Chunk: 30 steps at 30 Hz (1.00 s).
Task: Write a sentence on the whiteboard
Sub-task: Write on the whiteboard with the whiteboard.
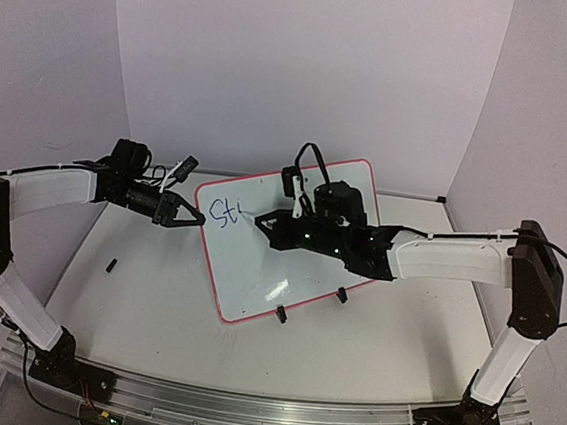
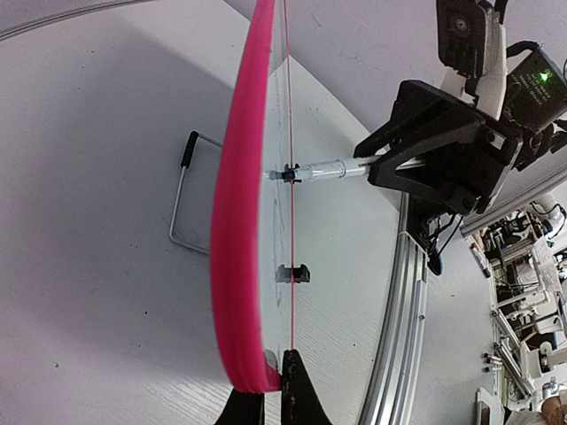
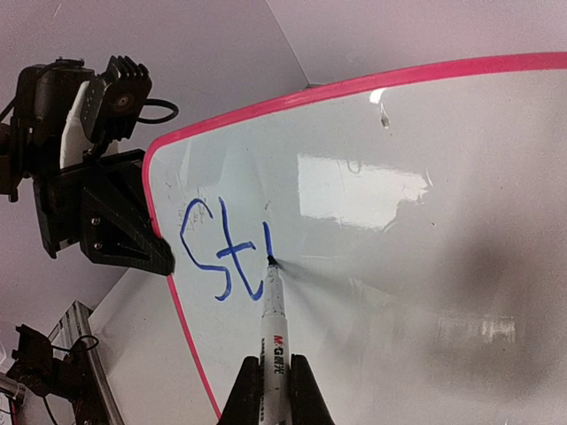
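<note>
Right gripper [image 3: 275, 382] pinches a marker [image 3: 273, 323], its tip pressed to the whiteboard [image 3: 425, 221] straight ahead of the fingers, at the sentence [image 3: 213, 252] (reading only "St" plus one stroke); left gripper [image 2: 273, 394] is clamped on the board's pink rim.

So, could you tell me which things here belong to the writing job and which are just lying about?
In the job: whiteboard, blue lettering, marker in the right gripper, left gripper clamping the board's rim.
Lying about: small black piece on the table, perhaps a cap; wire bracket behind the board, role unclear.
</note>
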Available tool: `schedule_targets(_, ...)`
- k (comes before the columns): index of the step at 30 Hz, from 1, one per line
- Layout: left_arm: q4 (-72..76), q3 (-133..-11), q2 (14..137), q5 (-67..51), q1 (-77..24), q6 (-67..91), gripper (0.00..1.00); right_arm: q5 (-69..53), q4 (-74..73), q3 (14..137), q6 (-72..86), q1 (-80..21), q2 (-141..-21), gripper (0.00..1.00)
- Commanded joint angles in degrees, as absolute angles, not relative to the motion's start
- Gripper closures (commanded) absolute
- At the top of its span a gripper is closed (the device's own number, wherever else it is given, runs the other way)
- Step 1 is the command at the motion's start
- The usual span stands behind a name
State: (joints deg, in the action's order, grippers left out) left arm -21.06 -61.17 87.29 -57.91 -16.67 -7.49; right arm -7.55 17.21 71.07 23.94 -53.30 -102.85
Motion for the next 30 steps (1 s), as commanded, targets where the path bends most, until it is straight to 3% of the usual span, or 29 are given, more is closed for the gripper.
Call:
schedule_targets(1,-20.4,-63.4,85.3,-56.0,-16.9,-11.9,1.00,-7.1,16.6,68.7,25.1,-52.9,-100.9,1.00)
schedule_targets(30,-20.5,-63.3,85.4,-55.9,-16.9,-12.0,1.00,-6.5,21.6,71.9,24.1,-52.9,-102.7,1.00)
